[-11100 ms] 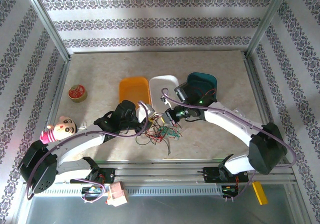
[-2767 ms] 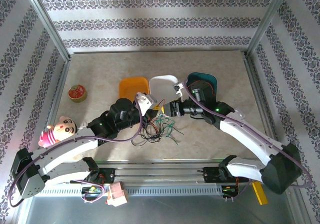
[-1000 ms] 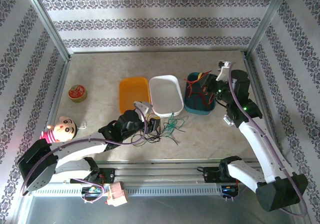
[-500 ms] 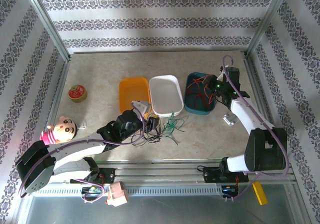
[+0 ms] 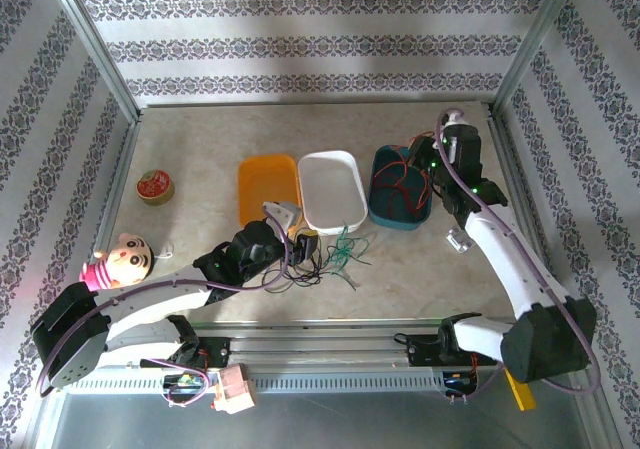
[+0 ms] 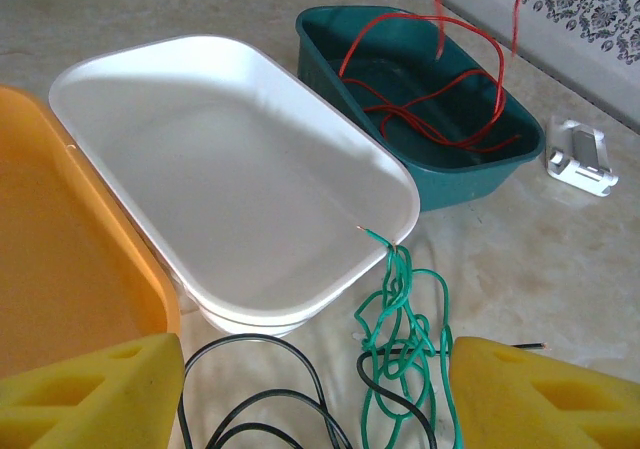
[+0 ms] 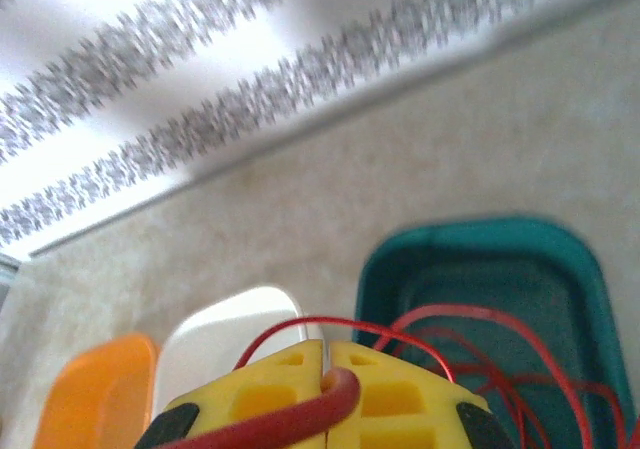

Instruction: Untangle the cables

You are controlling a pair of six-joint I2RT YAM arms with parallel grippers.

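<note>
The cables lie in two places. A red cable [image 5: 400, 181] loops in the teal tray [image 5: 378, 209], and my right gripper [image 5: 437, 164] is shut on its end high above the tray's far right side. From the right wrist camera, the red cable [image 7: 300, 419] is pinched between the closed yellow pads [image 7: 260, 394]. A green cable [image 6: 405, 319] and a black cable [image 6: 260, 389] stay tangled on the table in front of the white tray [image 6: 230, 159]. My left gripper [image 6: 318, 399] stands open over them, holding nothing.
An orange tray [image 5: 268, 184] sits left of the white tray [image 5: 332, 191]. A tape roll [image 5: 154, 186] and a doll toy [image 5: 118, 259] are at the left. A small white object [image 5: 458, 239] lies right of the teal tray. Metal frame posts line the table edges.
The right gripper carried the red cable from the pile to the teal tray and now holds it over the tray's right side. The left gripper has hardly moved.
</note>
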